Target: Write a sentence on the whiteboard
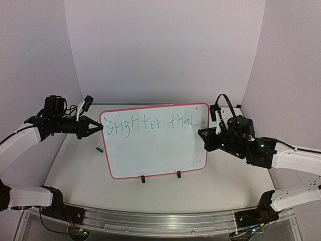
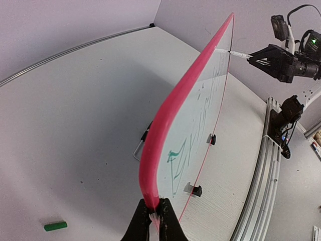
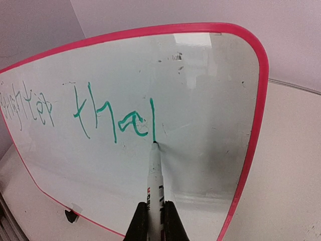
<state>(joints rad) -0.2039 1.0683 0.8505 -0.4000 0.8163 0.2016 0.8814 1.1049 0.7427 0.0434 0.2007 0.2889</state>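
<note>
My left pincer [image 2: 155, 215] clamps the red-framed edge of the whiteboard [image 1: 150, 158], bracing it upright on the counter [image 1: 75, 173], while my right pincer [image 3: 155, 213], closed tight around a marker [image 3: 154, 173], presses the tip to the board at the sentence [image 3: 113, 118] (reading "Brighter tha" so far, unfinished).

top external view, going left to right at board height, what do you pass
left gripper → whiteboard → right gripper
</note>
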